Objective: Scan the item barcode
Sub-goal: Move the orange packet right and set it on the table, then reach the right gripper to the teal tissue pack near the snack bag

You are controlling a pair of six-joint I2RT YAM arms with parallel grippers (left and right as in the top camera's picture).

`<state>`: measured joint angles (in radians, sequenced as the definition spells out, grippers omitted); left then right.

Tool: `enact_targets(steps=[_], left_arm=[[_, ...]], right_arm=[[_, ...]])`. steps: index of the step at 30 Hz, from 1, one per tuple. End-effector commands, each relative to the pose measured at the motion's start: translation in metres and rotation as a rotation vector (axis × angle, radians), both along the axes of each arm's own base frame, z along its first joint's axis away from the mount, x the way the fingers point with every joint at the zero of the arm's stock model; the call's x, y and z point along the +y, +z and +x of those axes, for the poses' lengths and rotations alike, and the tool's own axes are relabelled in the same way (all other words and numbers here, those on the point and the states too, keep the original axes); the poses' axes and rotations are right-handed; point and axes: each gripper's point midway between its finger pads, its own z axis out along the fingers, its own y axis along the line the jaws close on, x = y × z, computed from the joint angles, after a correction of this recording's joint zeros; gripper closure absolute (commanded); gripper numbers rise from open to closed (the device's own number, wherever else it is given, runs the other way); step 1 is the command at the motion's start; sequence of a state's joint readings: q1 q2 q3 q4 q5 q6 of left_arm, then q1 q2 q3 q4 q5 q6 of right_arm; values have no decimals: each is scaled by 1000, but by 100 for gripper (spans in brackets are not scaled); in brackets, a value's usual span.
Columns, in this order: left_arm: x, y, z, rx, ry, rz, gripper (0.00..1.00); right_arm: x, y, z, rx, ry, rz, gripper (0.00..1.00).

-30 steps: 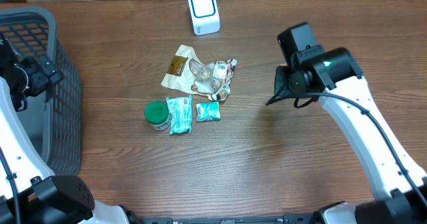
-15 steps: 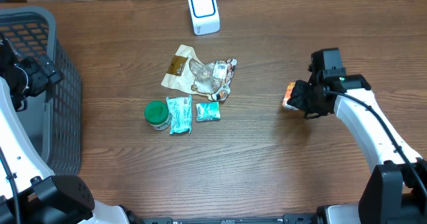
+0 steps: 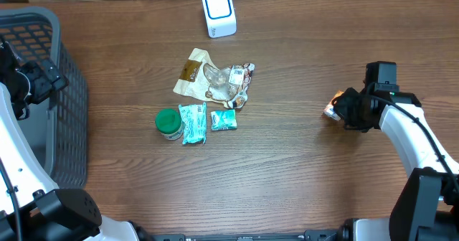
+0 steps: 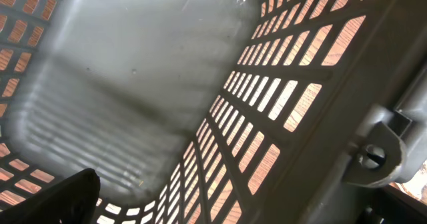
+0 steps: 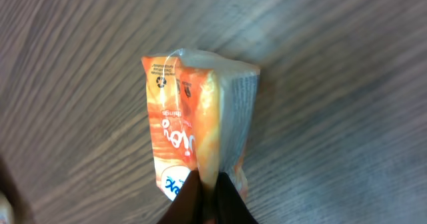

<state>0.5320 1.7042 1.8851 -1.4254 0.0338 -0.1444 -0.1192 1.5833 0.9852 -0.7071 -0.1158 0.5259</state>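
Well to the right of the scanner [image 3: 219, 11] and nearer the robot, the right tool [image 5: 208, 196] is clamped on the task's item, an orange packet [image 5: 193, 131]. The dark fingers are pinched together on one narrow end. In the wrist view the packet shows its orange printed face and a clear edge with white sheets inside. A recycling mark can be seen, but no barcode. It hangs low over the table [image 3: 287, 183]; I cannot tell whether its far end touches the wood.

The left tool [image 3: 32, 83] is far to the left of the scanner, over the grey basket [image 3: 50, 26]. Its jaws stand wide apart with nothing between them, and the wrist view looks down into the bare basket.

Nearer the robot than the scanner, and well apart from the packet, lie crumpled wrappers [image 3: 215, 79], two teal sachets [image 3: 192, 123] and a green-lidded jar [image 3: 168, 123].

As I judge it, the pick-up is not yet done and the step in hand is still setting the grasp on the item. The packet is not yet anywhere near the reader. The next move calls for setting it down on the table near where it is, to grip it afresh. The wrist must later turn, so that the face bearing the barcode, probably the hidden one, is squarely toward the scanner's blue-ringed window and clear of the fingers.
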Motion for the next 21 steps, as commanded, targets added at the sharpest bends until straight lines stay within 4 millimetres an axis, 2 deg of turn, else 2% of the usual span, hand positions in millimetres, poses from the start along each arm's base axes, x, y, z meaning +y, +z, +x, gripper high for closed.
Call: enact_targets(steps=[1,3,7,12,16,21], left_arm=[[4,-5,-1,19,-11,8,0],[4,-5,-1,19,-11,8,0],[4,-5,-1,19,-11,8,0],[4,-5,-1,19,-11,8,0],[4,-5,-1,19,-11,8,0],[4,-5,-1,19,-11,8,0]], right_arm=[[-1,-5,-11,43,-27,2,69],[-1,-6,-15,59,-20,2,63],[6,-2,-17,71,31,24,60],[42,33,-4,6,262,112,57],[83,73,7,-53,437,113,53],[154,121,21,-189,659,49,49]])
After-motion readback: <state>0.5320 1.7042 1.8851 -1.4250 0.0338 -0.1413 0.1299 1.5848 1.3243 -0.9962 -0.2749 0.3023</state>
